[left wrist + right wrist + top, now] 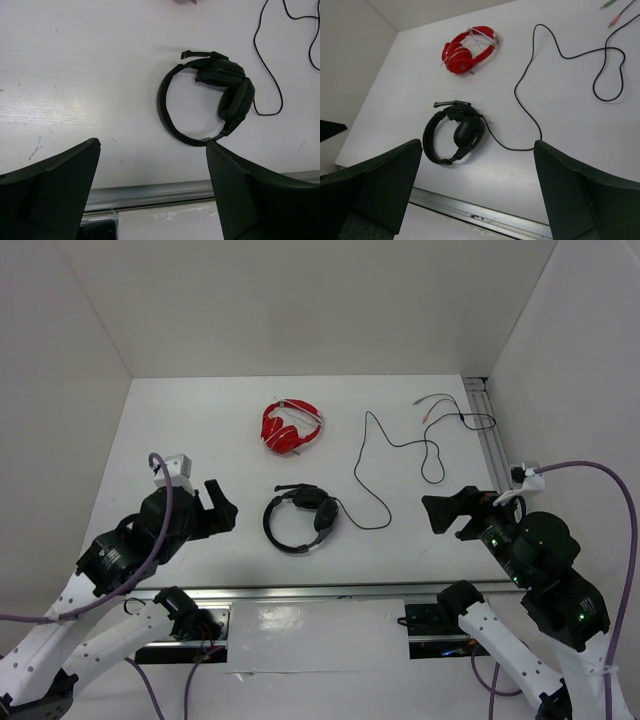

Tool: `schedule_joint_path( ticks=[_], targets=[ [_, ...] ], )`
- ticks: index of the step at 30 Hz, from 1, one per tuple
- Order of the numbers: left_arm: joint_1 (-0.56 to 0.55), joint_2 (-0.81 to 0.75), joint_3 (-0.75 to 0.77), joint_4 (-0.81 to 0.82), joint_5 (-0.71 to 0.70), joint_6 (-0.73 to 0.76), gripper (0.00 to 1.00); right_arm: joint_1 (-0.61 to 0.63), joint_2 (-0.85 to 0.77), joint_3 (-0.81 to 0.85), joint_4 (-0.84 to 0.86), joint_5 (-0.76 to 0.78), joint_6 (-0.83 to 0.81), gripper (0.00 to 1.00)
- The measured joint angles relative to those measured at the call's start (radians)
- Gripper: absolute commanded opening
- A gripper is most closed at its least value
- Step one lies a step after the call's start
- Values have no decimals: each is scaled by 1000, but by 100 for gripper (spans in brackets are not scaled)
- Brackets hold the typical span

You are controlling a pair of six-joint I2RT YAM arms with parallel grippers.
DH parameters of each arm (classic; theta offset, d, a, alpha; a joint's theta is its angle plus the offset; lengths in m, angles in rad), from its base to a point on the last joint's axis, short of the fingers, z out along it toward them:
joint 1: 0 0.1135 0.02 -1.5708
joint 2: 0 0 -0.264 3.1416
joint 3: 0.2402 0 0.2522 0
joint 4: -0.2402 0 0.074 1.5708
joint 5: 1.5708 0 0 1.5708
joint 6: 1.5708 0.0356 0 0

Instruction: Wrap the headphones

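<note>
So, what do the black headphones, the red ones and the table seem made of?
The black headphones: matte black plastic band, earcups probably padded leatherette, going by their dull sheen. The red headphones: glossy red plastic with bright highlights; the whitish bits are unclear. The table: smooth white laminate or painted board, judging by faint reflections and scuffs.

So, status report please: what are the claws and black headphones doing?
Left gripper open, empty. Right gripper open, empty. Headphones flat on table between them, cable sprawled loose. Red headphones farther back, clear.

I have my left gripper (222, 506) and right gripper (438, 514) hovering well above the table, jaws spread wide, aimed inward toward each other.
</note>
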Motion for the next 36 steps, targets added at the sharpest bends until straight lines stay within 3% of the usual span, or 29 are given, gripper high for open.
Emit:
schedule_joint_path(
  ticks=[5,8,12,19,26,28,29,32,33,36],
  targets=[
    [0,125,-98,97,62,-115,100,0,92,-3,21,-5,22,100],
    [-11,288,-161,164,107,-182,100,0,178,-61,40,-26,27,100],
    [-52,479,-216,273,137,-279,100,0,179,-161,51,-74,35,100],
    [-136,714,-224,361,92,-454,100,0,142,-178,85,-130,24,100],
    [-158,810,-202,343,0,-590,95,0,146,-178,96,-163,16,100],
    [-157,842,-179,330,-28,-606,85,0,140,-178,96,-167,16,100],
    [-157,858,-167,325,-41,-613,60,0,137,-178,97,-169,15,100],
    [-155,895,-142,322,-60,-625,39,0,134,-178,101,-173,13,100],
    [-156,898,-140,327,-61,-637,22,0,133,-178,102,-176,12,100],
    [-163,899,-142,341,-64,-655,0,0,134,-178,102,-182,11,100]
  ],
)
